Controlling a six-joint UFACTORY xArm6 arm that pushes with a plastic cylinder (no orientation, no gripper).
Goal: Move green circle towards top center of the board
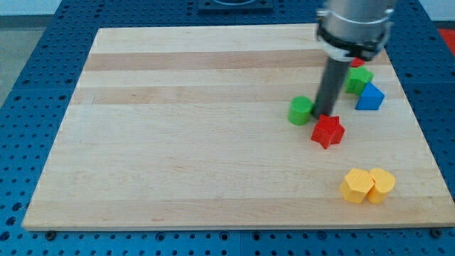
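Observation:
The green circle (301,110) is a short green cylinder right of the board's middle. My tip (324,114) is at the end of the dark rod, just to the right of the green circle and close to it. It stands just above the red star (328,131). Whether the tip touches either block cannot be told.
A green block (359,79) and a blue block (370,97) sit near the board's right edge, with a small red block (357,62) partly hidden behind the arm. Two yellow blocks (356,186) (382,185) lie side by side at the lower right. The wooden board (178,142) lies on a blue perforated table.

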